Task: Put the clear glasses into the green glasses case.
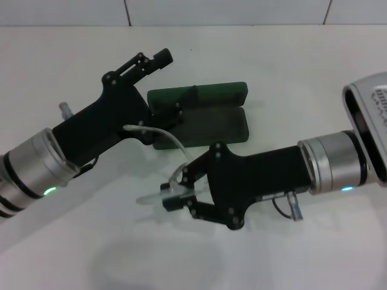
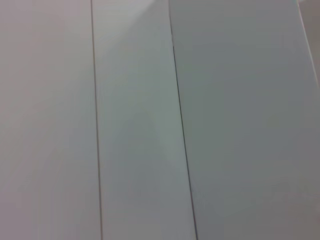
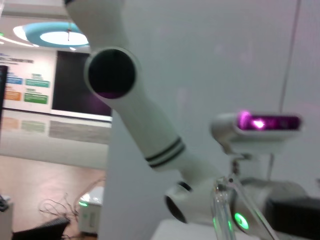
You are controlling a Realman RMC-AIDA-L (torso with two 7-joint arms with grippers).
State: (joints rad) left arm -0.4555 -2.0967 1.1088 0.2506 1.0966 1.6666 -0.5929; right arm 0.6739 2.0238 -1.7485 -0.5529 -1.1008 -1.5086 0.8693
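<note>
Nearest the head camera, bare white table (image 1: 91,254) fills the foreground, with both black grippers reaching in above it.

On the left, the left gripper (image 1: 158,84) comes in from the lower left corner, its silver wrist ring showing a small green light. Its upper finger points up and away past the far left corner of the green glasses case (image 1: 199,115), while its lower part hovers well above the case's left end, over the hinge line. Its fingers stand well apart and hold nothing that can be made out. The left wrist view shows only pale panels with thin dark seams.

In the middle, the green glasses case lies open and flat on the table, the lid folded back toward the far side and the dark lined tray toward the near side.

Just in front of the case's near left corner are the clear glasses (image 1: 160,194), pinched at the frame by the right gripper (image 1: 175,194). One thin clear arm of the glasses curves up and leftward to the left gripper's body.

On the right, the right gripper's body and silver wrist stretch to the frame edge. The right wrist view looks up at the robot's white body, with a sliver of clear plastic low in the picture.
</note>
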